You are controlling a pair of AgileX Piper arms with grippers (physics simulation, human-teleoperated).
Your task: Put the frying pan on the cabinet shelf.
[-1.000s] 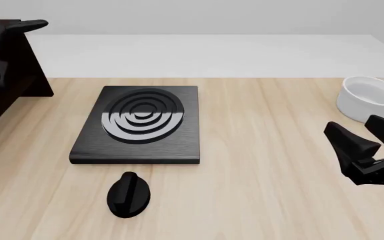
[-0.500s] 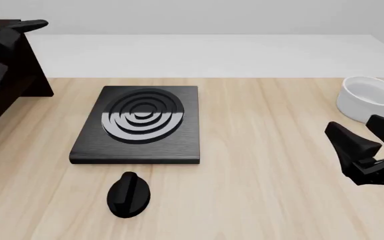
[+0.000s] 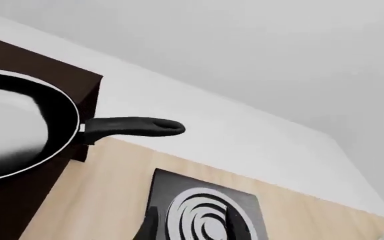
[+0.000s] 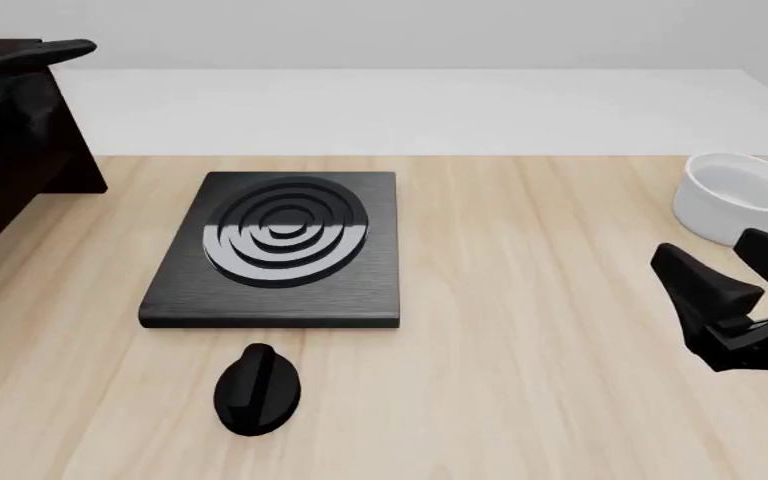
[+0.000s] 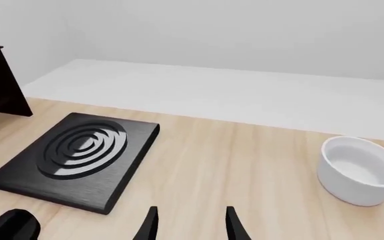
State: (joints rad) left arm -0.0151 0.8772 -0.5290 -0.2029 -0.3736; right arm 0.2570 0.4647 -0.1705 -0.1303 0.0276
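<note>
The frying pan (image 3: 18, 130) lies on the flat top board of the dark brown cabinet (image 3: 52, 75), its long handle (image 3: 132, 126) sticking out past the edge. In the front view only the handle (image 4: 57, 48) shows, above the cabinet (image 4: 17, 160) at far left. My left gripper (image 3: 192, 227) is open and empty, back from the pan and touching nothing. It cannot be made out against the dark cabinet in the front view. My right gripper (image 4: 715, 258) hovers open and empty over the table's right side, far from the pan.
A square black burner plate (image 4: 284, 245) with rings sits mid-table, with a black oval knob (image 4: 257, 390) in front of it. A white bowl (image 4: 742, 195) stands at the right, just beyond my right gripper (image 5: 190, 220).
The dark glossy shape of my left arm has shifted in front of the cabinet. The pan handle has stayed in place. My right arm has barely moved.
</note>
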